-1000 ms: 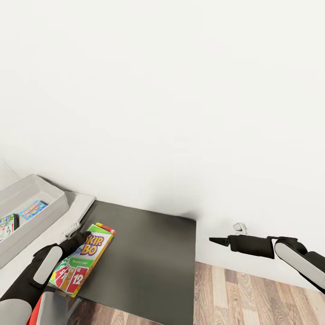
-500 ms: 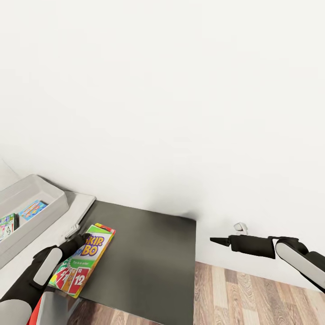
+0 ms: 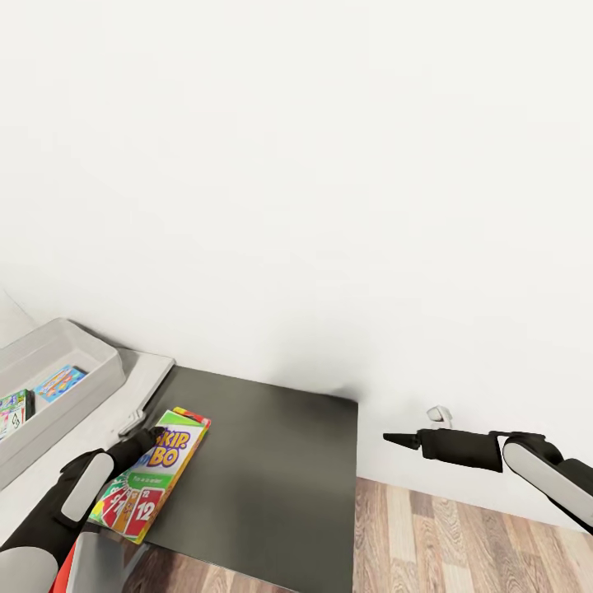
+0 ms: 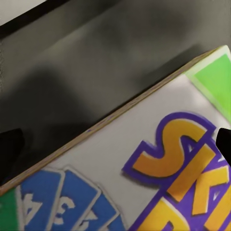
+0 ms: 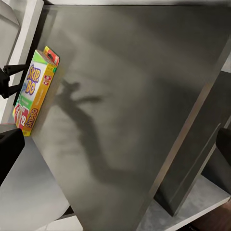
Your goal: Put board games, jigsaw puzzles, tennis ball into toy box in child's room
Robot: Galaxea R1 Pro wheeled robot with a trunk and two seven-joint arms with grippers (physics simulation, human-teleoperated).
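The rainbow SKIP-BO board game (image 3: 154,478) lies flat on a dark grey cabinet top (image 3: 272,469), near that top's left edge. My left gripper (image 3: 148,436) is open at the box's left edge; in the left wrist view its fingertips (image 4: 9,149) stand wide apart over the printed lid (image 4: 159,163). The light grey toy box (image 3: 91,350) stands on the pale table (image 3: 107,416) at far left, with a blue game box (image 3: 59,383) and a white-green one (image 3: 12,412) inside. My right gripper (image 3: 394,438) hovers open beyond the cabinet's right edge.
A plain white wall (image 3: 329,206) stands close behind the cabinet and the table. Wood-plank floor (image 3: 461,543) lies to the right of and in front of the cabinet. A small white fitting (image 3: 438,414) sits on my right arm near the gripper.
My left gripper has barely moved beside the SKIP-BO box. The box, the toy box and my right arm have barely moved.
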